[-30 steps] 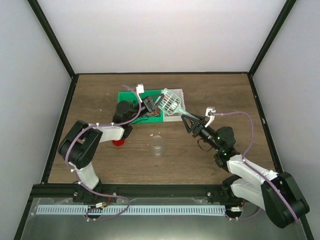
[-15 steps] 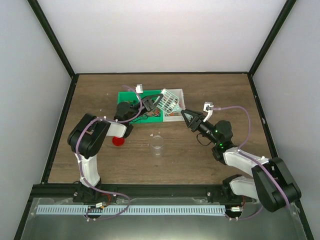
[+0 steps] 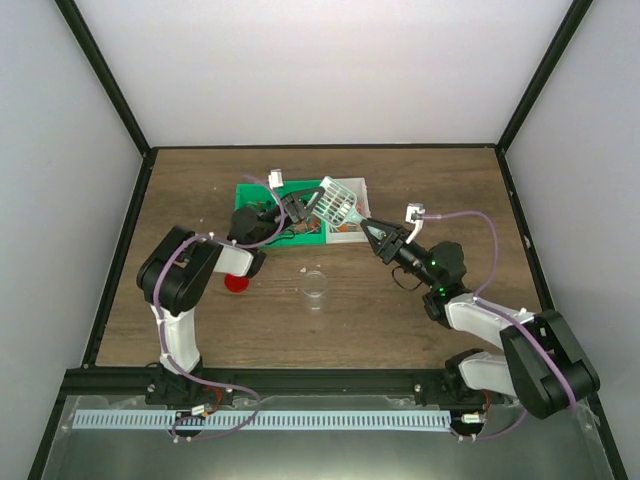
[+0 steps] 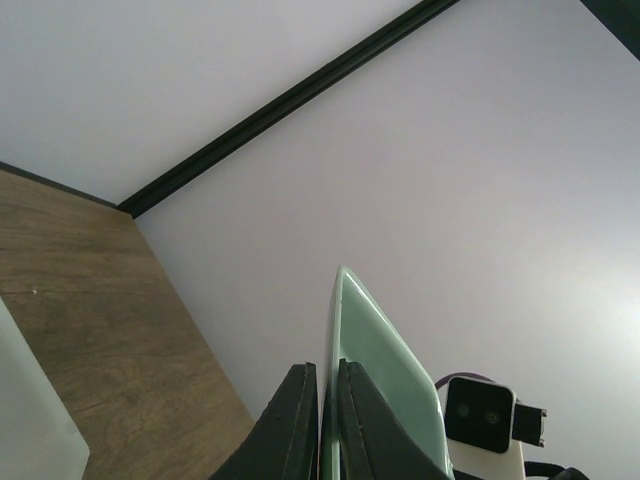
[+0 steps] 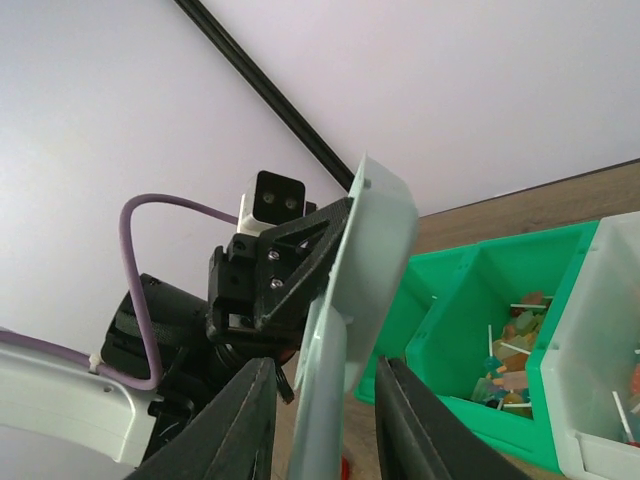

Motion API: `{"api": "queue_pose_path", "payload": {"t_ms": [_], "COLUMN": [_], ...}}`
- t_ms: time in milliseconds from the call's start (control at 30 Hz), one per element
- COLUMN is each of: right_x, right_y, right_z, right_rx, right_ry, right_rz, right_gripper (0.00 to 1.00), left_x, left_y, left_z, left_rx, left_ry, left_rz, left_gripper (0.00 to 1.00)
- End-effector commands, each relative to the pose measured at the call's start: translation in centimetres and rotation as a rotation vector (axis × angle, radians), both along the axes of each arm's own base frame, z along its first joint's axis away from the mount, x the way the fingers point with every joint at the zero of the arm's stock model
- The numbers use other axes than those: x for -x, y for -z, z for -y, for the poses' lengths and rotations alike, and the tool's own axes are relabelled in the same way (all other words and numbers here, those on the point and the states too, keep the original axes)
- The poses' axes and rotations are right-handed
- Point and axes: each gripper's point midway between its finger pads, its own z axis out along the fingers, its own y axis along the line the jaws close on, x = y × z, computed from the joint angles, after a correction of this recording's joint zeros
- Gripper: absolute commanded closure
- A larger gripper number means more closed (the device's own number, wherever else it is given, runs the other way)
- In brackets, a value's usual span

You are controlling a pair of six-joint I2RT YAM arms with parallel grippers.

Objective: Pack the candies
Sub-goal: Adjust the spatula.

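Two bins: green bin (image 5: 452,290) and white bin (image 5: 580,340) hold candies (image 5: 510,355)
Left end effector (image 4: 322,372): clenched on scoop (image 4: 375,350)
Right end effector (image 5: 328,368): part-open, straddling scoop

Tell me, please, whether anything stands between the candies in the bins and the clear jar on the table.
Nothing visible does: no object stands on the table between the green bin with the candies and the clear jar. The red lid lies off to the jar's left, and the scoop is held up off the table.
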Motion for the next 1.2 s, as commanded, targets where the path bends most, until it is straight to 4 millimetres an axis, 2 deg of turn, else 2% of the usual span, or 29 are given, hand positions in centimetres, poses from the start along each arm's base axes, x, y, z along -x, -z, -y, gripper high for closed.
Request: {"api": "queue_pose_path", "payload": {"t_ms": [0, 300, 567, 700, 900, 933, 967, 1067, 1167], "right_x": [-0.1, -0.6, -0.6, -0.6, -0.6, -0.6, -0.7, -0.8, -1.1], "right_y": [-2.9, -2.4, -2.5, -2.4, -2.3, -2.3, -2.3, -2.5, -3.0], "right_z": [-0.3, -0.8, -1.0, -1.1, -1.2, -1.1, -1.0, -0.6, 0.1], "right_rx": [-0.043, -0.06, -0.047, -0.042, -0.03, -0.03, -0.031, -0.029, -0.025], "right_ry": [-0.027, -0.057, -0.06, -0.067, -0.067, -0.064, -0.057, -0.03, 0.023], "right_rz": [0.083, 0.069, 0.086, 0.088, 0.1, 0.101, 0.099, 0.094, 0.093], "right_gripper": [0.7, 0.71, 0.85, 0.99, 0.99, 0.99, 0.99, 0.99, 0.99], "left_x": [0.5, 0.7, 0.7, 0.5, 0.5, 0.6, 0.5, 0.8, 1.5], "left_y": [-1.1, -0.9, -0.7, -0.5, -0.4, -0.4, -0.2, 0.0, 0.1], "left_z": [-1.0, -1.3, -1.1, -1.0, -0.9, -0.9, -0.9, -1.1, -2.0], "left_rx": [0.049, 0.073, 0.062, 0.061, 0.056, 0.054, 0.051, 0.041, 0.051], "left_ry": [-0.035, -0.043, -0.037, -0.035, -0.028, -0.027, -0.029, -0.031, -0.044], "left_rz": [0.058, 0.048, 0.053, 0.05, 0.051, 0.052, 0.051, 0.057, 0.064], "left_gripper": [0.96, 0.96, 0.96, 0.96, 0.96, 0.93, 0.85, 0.42, 0.26]}}
